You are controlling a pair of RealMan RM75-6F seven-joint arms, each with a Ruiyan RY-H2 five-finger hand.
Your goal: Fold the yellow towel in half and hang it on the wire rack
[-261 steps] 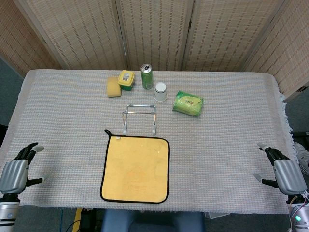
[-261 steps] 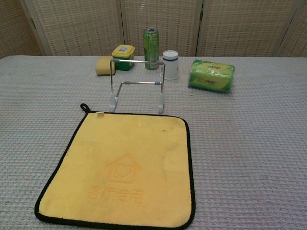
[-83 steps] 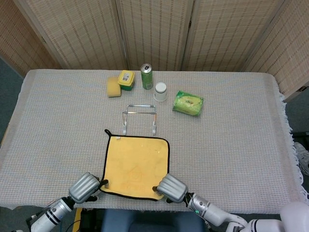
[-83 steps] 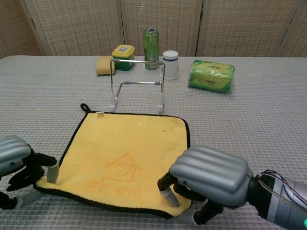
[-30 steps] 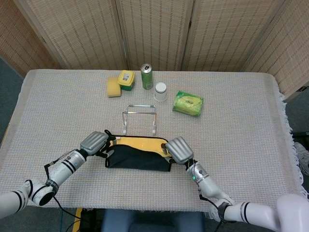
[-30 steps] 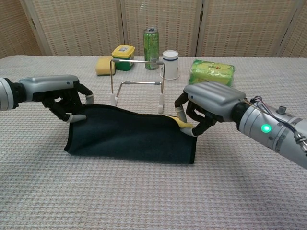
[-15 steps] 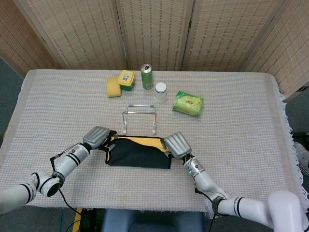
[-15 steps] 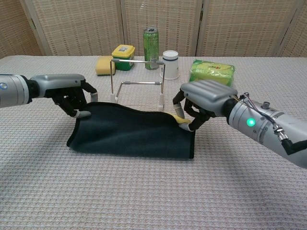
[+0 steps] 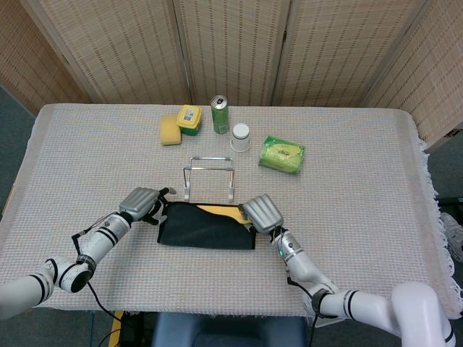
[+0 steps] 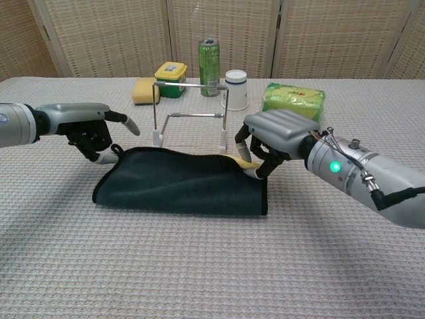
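The yellow towel (image 9: 206, 225) lies folded in half just in front of the wire rack (image 9: 209, 165), its dark backing up and a strip of yellow showing at the right end. In the chest view the towel (image 10: 179, 189) rests flat on the table below the rack (image 10: 189, 85). My left hand (image 9: 141, 202) sits at the towel's left corner with its fingers spread; in the chest view this hand (image 10: 83, 126) has a finger lifted off the cloth and only the thumb near the corner loop. My right hand (image 9: 262, 212) pinches the right corner, seen up close in the chest view (image 10: 275, 136).
Behind the rack stand a yellow sponge (image 9: 170, 130), a yellow-lidded green tub (image 9: 189, 118), a green can (image 9: 220, 114) and a white cup (image 9: 240, 136). A green packet (image 9: 281, 155) lies to the right of the rack. Woven screens close off the far side.
The folded towel's top edge has been lowered onto the table near the rack's feet. My left hand's fingers have spread off the left corner. The right hand still pinches its corner.
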